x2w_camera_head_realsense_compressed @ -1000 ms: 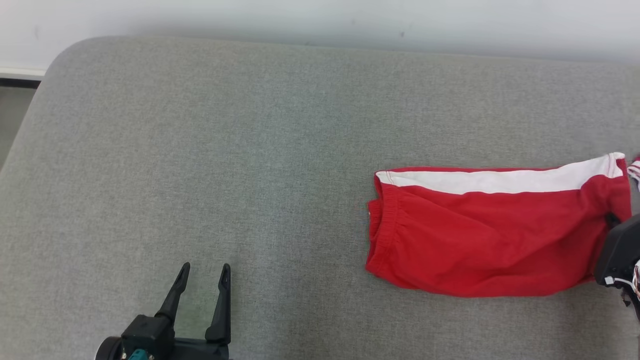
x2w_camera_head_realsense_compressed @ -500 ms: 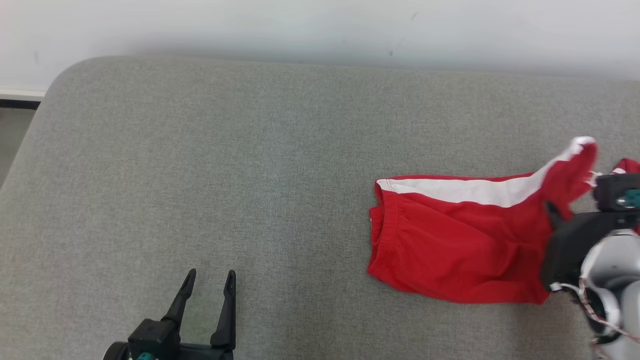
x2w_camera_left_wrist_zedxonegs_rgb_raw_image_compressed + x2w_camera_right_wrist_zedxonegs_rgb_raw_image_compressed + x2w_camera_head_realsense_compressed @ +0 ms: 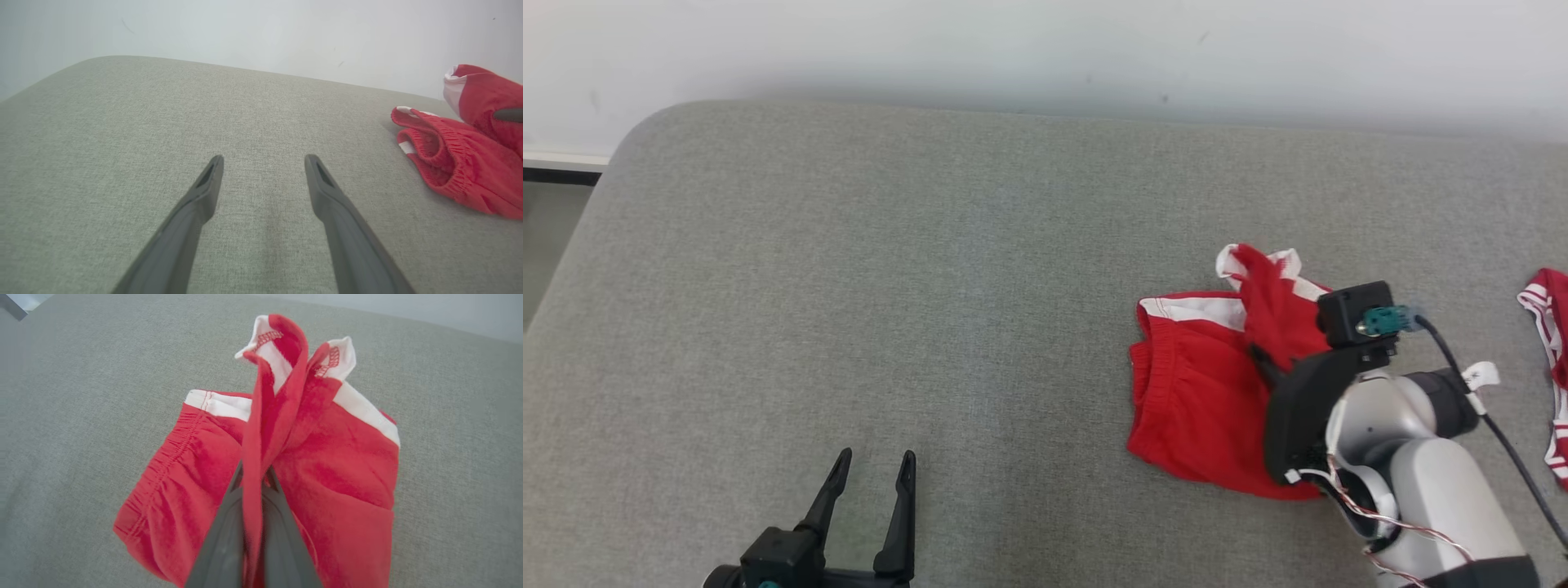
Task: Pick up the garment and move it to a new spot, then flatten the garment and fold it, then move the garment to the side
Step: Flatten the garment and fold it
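The garment (image 3: 1192,392) is a pair of red shorts with a white side stripe, lying on the right part of the grey cushion (image 3: 890,286). My right gripper (image 3: 1262,355) is shut on its leg end and holds that end lifted and carried over towards the elastic waistband (image 3: 163,465). In the right wrist view the pinched red cloth (image 3: 261,428) rises between the two fingers (image 3: 222,539). My left gripper (image 3: 874,465) stands open near the front edge, well left of the garment (image 3: 457,155), nothing between its fingers (image 3: 196,204).
A second red and white striped piece of cloth (image 3: 1547,343) lies at the right edge of the cushion. A pale wall (image 3: 1045,49) runs behind the cushion. The cushion's rounded corner (image 3: 629,139) and a strip of floor are at the far left.
My right gripper has lifted the shorts' leg end and carried it leftwards over the lower half, folding the garment shorter. The head camera has shifted slightly. The left gripper stayed put.
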Robot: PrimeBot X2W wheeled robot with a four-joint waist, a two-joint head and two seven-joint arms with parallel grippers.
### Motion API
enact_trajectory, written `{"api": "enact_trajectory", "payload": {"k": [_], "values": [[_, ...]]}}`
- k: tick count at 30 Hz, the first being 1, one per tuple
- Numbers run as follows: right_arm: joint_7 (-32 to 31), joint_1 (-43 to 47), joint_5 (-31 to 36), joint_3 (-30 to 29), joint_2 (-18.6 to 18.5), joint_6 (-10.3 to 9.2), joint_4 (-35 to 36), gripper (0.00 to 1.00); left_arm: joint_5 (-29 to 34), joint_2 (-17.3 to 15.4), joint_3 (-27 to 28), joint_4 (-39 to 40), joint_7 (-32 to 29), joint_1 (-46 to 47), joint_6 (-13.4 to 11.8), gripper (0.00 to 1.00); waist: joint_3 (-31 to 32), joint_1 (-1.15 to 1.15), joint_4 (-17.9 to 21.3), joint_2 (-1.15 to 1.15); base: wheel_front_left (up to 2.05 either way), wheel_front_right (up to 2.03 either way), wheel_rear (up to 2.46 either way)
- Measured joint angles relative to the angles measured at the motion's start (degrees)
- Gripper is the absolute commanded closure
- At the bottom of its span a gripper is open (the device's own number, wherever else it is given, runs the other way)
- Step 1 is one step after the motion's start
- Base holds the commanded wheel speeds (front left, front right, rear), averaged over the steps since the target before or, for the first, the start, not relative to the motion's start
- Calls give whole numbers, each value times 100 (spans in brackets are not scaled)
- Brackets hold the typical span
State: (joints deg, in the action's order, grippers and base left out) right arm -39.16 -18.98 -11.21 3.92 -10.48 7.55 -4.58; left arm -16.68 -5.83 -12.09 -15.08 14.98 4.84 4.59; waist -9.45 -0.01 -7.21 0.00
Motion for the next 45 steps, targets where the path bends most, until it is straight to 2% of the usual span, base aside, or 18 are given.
{"api": "enact_trajectory", "payload": {"k": [11, 12, 13, 17, 22, 27, 34, 35, 36, 37, 45], "values": [[350, -346, -297, 658, 202, 0, -839, 99, 23, 31, 49, -43, 0, -7, 44, 0, 29, 0, -193, 0, 0, 0, 0], [404, -346, -332, 690, 220, 0, -883, 36, 24, 34, 58, -46, 0, -11, 45, 0, 38, 0, -199, 0, 0, 0, 0], [466, -347, -359, 690, 241, 0, -915, 0, 24, 38, 64, -51, 0, -14, 45, 0, 48, 0, -203, 0, 0, 0, 0], [708, -351, -638, 748, 312, 0, -884, 0, 40, 49, 89, -63, 0, -58, 47, 0, 108, 0, -193, 0, 0, 0, 0], [1141, -326, -1140, 572, 354, 0, -425, 0, 57, 54, 111, -60, 0, -115, 48, 0, 194, 0, -131, 0, 0, 0, 0], [1471, -70, -913, -65, 178, 0, -215, 0, 81, 70, 104, -58, 0, -129, 57, 0, 257, 0, -83, 0, 0, 0, 0], [1900, 655, -138, -745, 48, 0, -302, 0, 85, 85, 100, -57, 0, -126, 96, 0, 241, 0, -113, 0, 0, 0, 0], [1959, 751, -60, -771, 58, 0, -323, 22, 85, 86, 104, -52, 0, -126, 97, 0, 228, 0, -114, 0, 0, 0, 0], [2039, 826, 24, -803, 96, 0, -344, 85, 87, 88, 110, -47, 0, -126, 97, 0, 213, 0, -113, 0, 0, 0, 0], [2163, 922, 162, -751, 166, 0, -413, 100, 91, 88, 122, -46, 0, -124, 98, 0, 180, 0, -107, 0, 0, 0, 0], [2691, 850, 516, -214, 466, 0, -849, 100, 100, 92, 140, -49, 0, -72, 105, 0, 76, 1, -69, 0, 0, 0, 0]]}}
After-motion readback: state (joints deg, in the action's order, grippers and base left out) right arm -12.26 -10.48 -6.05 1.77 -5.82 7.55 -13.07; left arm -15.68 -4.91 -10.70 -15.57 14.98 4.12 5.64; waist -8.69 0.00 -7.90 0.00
